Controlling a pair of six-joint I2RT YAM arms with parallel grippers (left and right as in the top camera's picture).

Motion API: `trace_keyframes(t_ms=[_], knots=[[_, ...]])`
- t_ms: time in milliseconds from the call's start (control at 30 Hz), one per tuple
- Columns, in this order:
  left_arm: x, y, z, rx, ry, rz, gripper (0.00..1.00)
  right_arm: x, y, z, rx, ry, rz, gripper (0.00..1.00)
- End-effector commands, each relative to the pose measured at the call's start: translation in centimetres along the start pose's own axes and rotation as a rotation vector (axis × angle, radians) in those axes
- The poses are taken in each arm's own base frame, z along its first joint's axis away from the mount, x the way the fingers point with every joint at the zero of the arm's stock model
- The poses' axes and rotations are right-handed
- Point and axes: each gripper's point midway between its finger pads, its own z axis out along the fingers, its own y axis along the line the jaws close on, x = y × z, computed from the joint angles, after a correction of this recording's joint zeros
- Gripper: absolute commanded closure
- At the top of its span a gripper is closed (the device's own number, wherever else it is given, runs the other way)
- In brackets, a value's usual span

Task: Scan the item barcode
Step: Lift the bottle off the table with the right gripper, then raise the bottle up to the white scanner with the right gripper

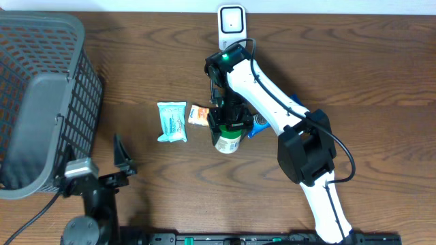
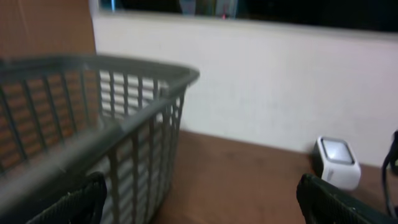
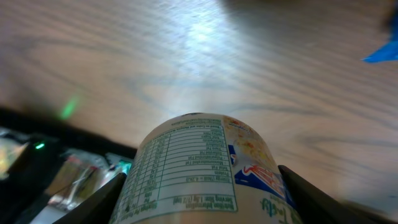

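right tool (image 3: pixel 205 196) clamped on labelled canister (image 3: pixel 193 162), left tool (image 2: pixel 199 205) spread wide, empty, beside grey basket (image 2: pixel 124 81)

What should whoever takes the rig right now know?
The left claw is open and empty, beside the basket.
The right claw is closed on the labelled tub, mid-table, near a teal packet and an orange packet.
The scanner stands at the far edge, apart from the tub.
Done: tub gripped.
Left: present its barcode to the scanner. I can't spot the barcode yet.

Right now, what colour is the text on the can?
Green, on a white background; the can shows best in the right wrist view.
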Motion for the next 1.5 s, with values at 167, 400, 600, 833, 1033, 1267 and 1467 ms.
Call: trace_keyframes(t_ms=[167, 400, 600, 833, 1033, 1267, 1467], knots=[[5.6, 0.1, 1.3, -0.008, 0.107, -0.12, 0.02, 1.0, 3.4, -1.0, -0.178, 0.035, 0.034, 0.57], [9.0, 0.2, 1.7, -0.016, 0.174, -0.162, 0.02, 0.9, 3.3, -1.0, -0.174, 0.03, 0.033, 0.58], [9.5, -4.1, 2.0, 0.247, 0.138, -0.126, 0.02, -0.1, 2.2, -0.8, -0.104, -0.016, 0.022, 0.56], [9.3, -5.6, 1.6, 0.339, 0.125, -0.068, 0.02, -2.5, 0.0, -0.9, 0.02, -0.131, 0.077, 0.55], [12.2, -5.2, 1.2, 0.322, 0.246, -0.065, 0.02, -4.4, -1.4, -1.6, 0.094, -0.228, 0.135, 0.56], [14.0, -5.0, 0.8, 0.311, 0.322, -0.062, 0.02, -5.8, -1.6, -3.4, 0.069, -0.299, 0.129, 0.57], [14.0, -5.0, 0.8, 0.311, 0.322, -0.062, 0.02, -9.4, -3.0, -8.3, 0.079, -0.511, 0.122, 0.66]])
